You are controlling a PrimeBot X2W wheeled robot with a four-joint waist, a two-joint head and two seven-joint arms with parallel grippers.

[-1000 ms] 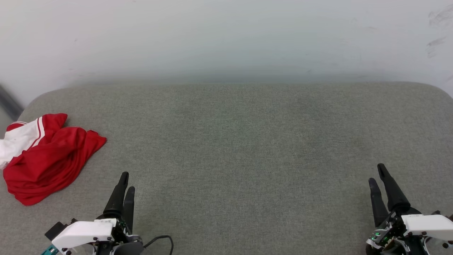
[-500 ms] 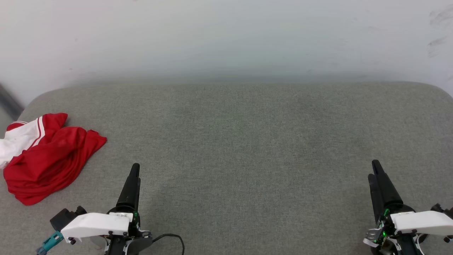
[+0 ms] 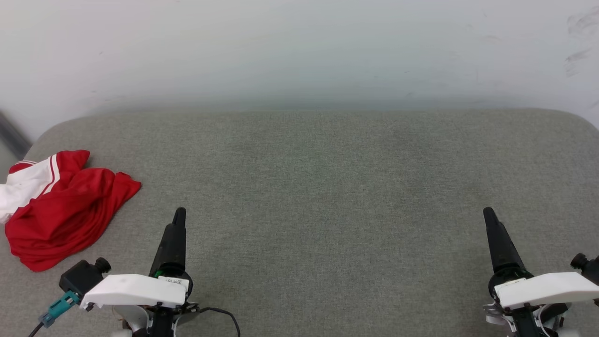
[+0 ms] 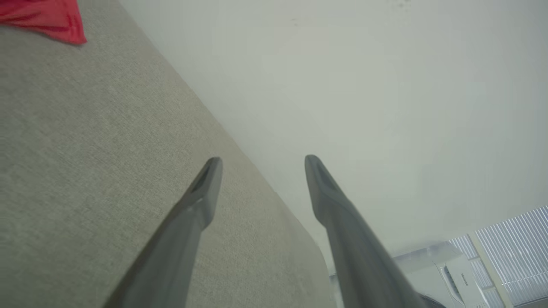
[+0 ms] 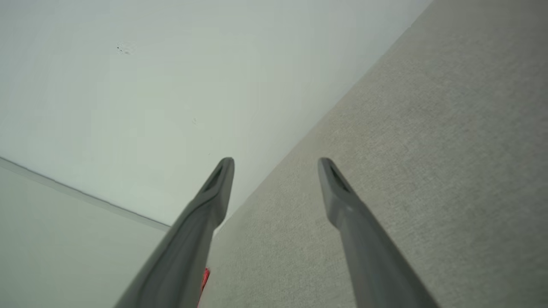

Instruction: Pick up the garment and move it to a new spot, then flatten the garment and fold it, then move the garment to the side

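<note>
The garment (image 3: 61, 210), red with a white striped sleeve, lies crumpled at the far left of the grey cushioned surface (image 3: 318, 187). A red corner of the garment (image 4: 47, 19) shows at the top left of the left wrist view, and a red sliver of it (image 5: 204, 280) beside a finger in the right wrist view. My left gripper (image 3: 178, 216) stands to the right of the garment, apart from it. In its wrist view the left gripper (image 4: 261, 164) is open and holds nothing. My right gripper (image 3: 489, 214) is at the lower right; the right gripper (image 5: 276, 164) is open too.
A pale wall (image 3: 299, 51) rises right behind the surface's far edge. A dark strip (image 3: 10, 133) shows at the left edge. A white appliance (image 4: 445, 273) and window blinds (image 4: 513, 248) appear in the left wrist view's lower right corner.
Both wrists have rolled, so each pair of fingers now lines up edge-on in the head view. The garment has not moved.
</note>
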